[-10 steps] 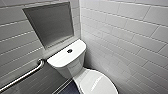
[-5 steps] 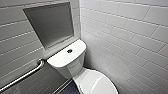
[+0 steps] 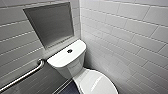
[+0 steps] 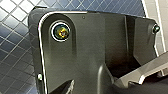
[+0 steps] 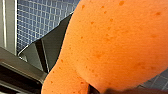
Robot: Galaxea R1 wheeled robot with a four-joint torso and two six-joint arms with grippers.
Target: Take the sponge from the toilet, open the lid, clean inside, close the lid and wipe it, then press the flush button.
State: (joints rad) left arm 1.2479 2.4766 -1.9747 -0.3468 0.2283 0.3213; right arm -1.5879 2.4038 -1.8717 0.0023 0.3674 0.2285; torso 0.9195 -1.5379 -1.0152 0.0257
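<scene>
The white toilet [image 3: 75, 68] stands in the corner in the head view. Its boxy tank carries the small dark flush button [image 3: 69, 51] in the middle of the flat top. Below it the oval lid [image 3: 98, 83] lies down over the bowl. The orange sponge [image 5: 112, 45], pitted with small pores, looms very close in the right wrist view, and my right gripper is shut on it. My left gripper is open with nothing in it.
A metal grab bar [image 3: 23, 76] runs along the wall left of the tank. A grey recessed panel [image 3: 51, 23] sits above the tank. White tiled walls [image 3: 125, 37] close in on the right. The floor [image 4: 15, 37] is dark blue tile.
</scene>
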